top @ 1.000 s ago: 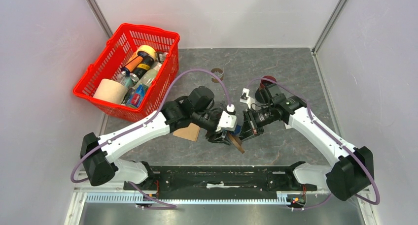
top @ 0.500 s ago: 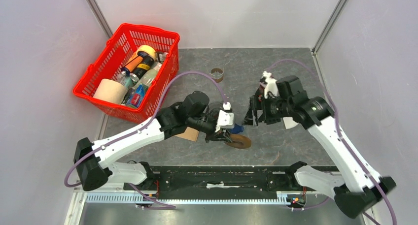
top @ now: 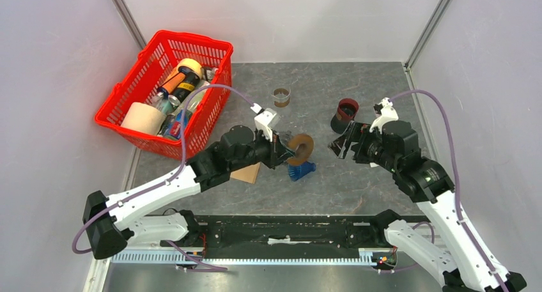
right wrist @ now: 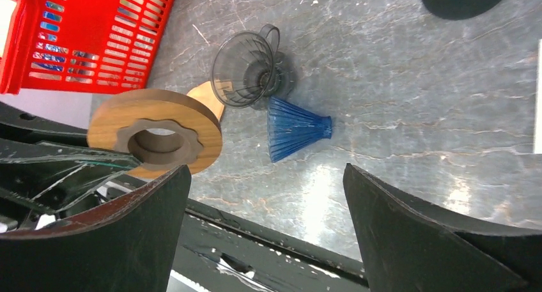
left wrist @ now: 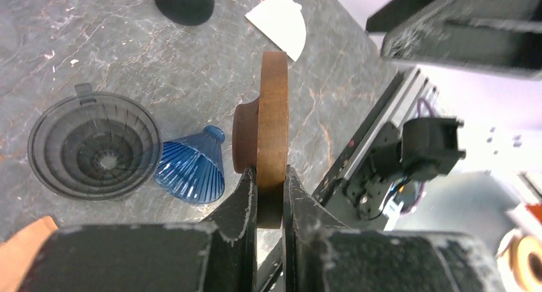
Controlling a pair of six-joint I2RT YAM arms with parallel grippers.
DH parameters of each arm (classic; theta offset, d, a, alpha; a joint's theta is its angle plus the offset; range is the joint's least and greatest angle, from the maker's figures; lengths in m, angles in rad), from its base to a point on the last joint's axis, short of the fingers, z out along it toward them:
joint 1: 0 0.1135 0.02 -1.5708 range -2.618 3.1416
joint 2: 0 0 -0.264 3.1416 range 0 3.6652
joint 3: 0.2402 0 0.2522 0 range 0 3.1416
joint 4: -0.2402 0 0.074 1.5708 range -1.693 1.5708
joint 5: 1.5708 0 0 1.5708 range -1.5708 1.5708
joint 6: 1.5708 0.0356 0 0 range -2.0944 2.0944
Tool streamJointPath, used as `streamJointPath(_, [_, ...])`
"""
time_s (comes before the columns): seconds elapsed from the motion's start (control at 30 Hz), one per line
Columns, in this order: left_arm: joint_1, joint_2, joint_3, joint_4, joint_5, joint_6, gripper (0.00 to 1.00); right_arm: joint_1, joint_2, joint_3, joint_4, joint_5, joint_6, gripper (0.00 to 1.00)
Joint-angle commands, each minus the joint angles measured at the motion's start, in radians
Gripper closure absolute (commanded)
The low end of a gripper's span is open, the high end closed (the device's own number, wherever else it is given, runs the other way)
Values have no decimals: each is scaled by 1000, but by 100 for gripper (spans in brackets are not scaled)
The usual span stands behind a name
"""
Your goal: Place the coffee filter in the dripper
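Observation:
My left gripper is shut on the rim of a wooden ring and holds it on edge above the table; the ring also shows in the top view. Below it a smoke-grey clear dripper stands mouth up, with a ribbed blue cone lying on its side beside it. A white paper coffee filter lies flat farther off. My right gripper is open and empty, to the right of the ring and apart from it.
A red basket full of items stands at the back left. A dark cup and a small tape roll stand behind the work area. A tan paper piece lies under my left arm.
My right gripper opened, let go of the wooden ring and drew back to the right. My left gripper closed on the ring, lifted it and carried it away from the table's near edge.

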Motion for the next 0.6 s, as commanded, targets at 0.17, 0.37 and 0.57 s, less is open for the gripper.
streamJointPath(0.17, [-1, -155, -115, 285, -115, -386, 98, -23, -13, -176, 425, -235, 217, 3])
streamJointPath(0.37, [-2, -186, -186, 439, -83, -514, 98, -24, 35, -259, 698, -456, 357, 7])
streamJointPath(0.57, [-2, -169, -178, 462, -83, -524, 98, -25, 96, -287, 873, -572, 446, 19])
